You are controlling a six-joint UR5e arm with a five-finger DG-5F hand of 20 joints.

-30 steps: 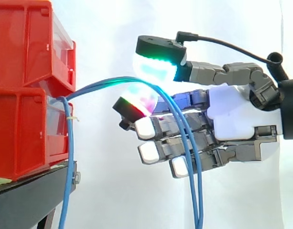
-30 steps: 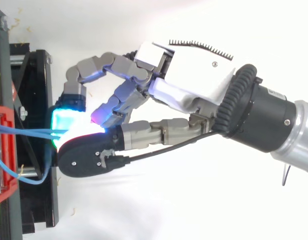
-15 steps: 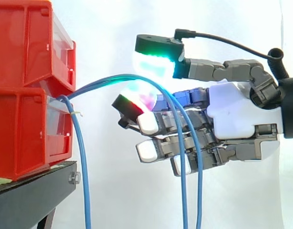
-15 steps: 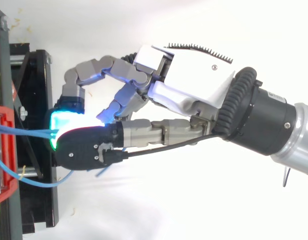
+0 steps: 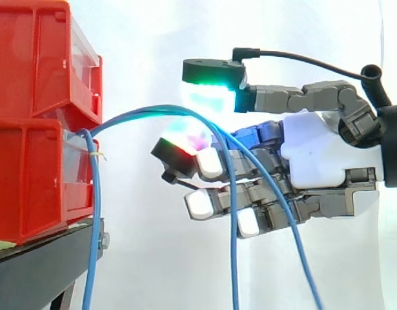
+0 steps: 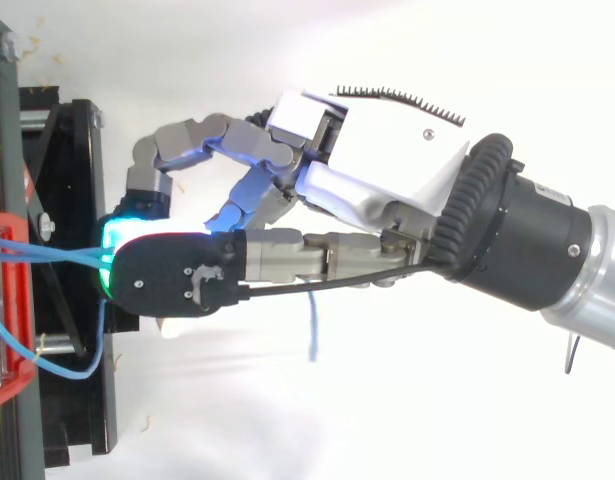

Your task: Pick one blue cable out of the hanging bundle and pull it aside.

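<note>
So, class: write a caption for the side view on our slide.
Blue cables arch from stacked red bins and drape across the robot hand.

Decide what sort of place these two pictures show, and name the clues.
Probably a robotics lab test rig: a robot hand on an arm, red bins stacked on a black stand with blue cables hanging from them, and a plain white curtain behind.

My hand (image 5: 321,155) wears glossy white plastic shells over matt grey links. Beside it, smooth red plastic bins (image 5: 37,116) and slick-sheathed blue cables (image 5: 234,258).
</note>
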